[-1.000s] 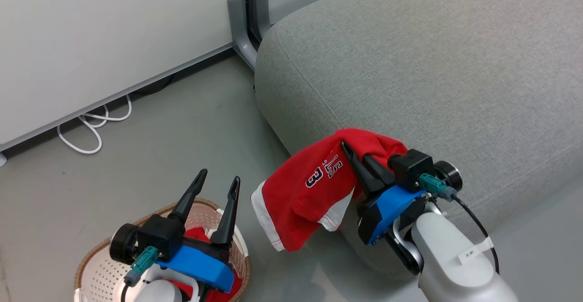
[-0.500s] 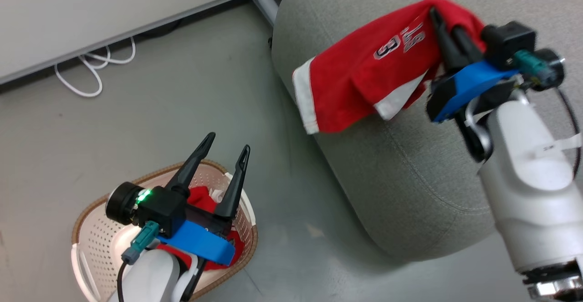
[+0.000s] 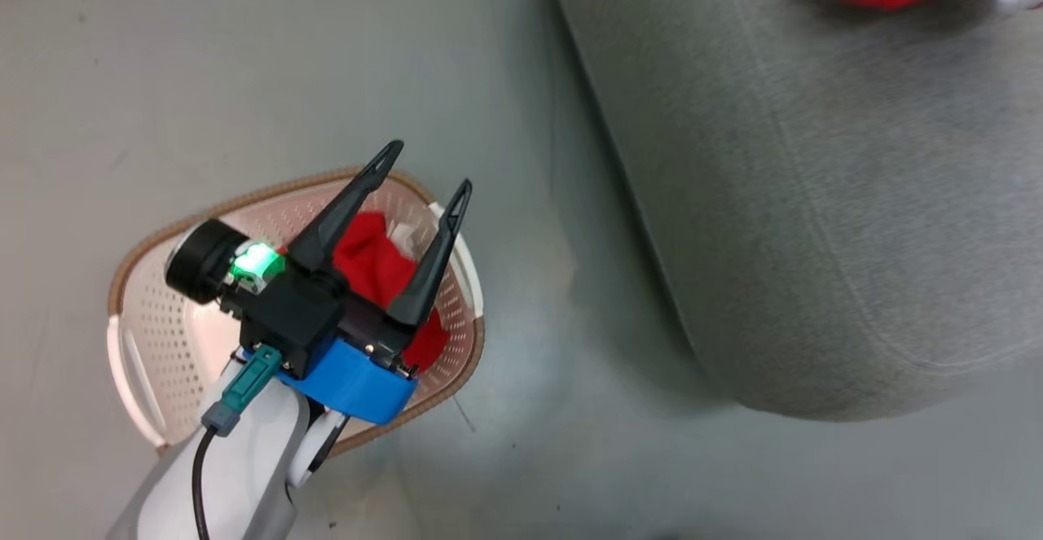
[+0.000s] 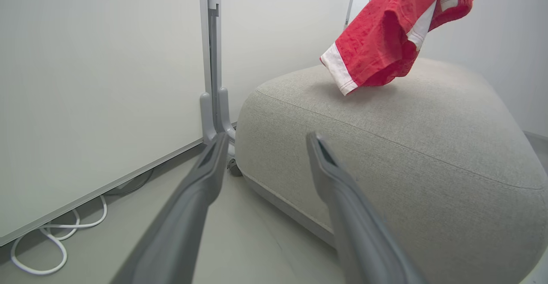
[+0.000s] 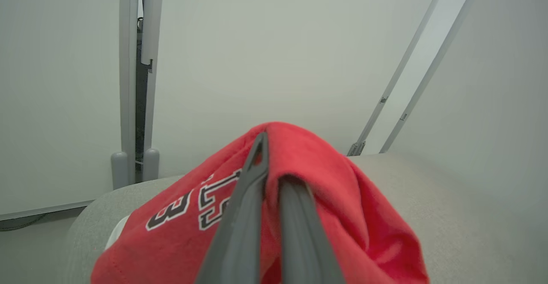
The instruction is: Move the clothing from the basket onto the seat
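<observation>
Since a second ago the head camera has dipped toward the basket (image 3: pixel 171 336), and the right pincer (image 5: pixel 276 159), pressed together on the numbered garment (image 4: pixel 376 40), has raised it from the edge of the seat (image 4: pixel 385 147) to above its top. Carrying is the step in hand; next, I judge, comes lowering and release. The left pincer (image 3: pixel 430 165), spread and empty, hovers over the second garment (image 3: pixel 371 259) in the basket. Grey floor (image 3: pixel 244 76), pale wall panels (image 4: pixel 85 82).

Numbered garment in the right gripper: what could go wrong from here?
1. The numbered garment drapes over the shut right gripper above the seat; on release it may cling and be dragged back off.
2. The left gripper hangs open over the basket, second garment inside; a descent near the rim could catch the basket instead.
</observation>
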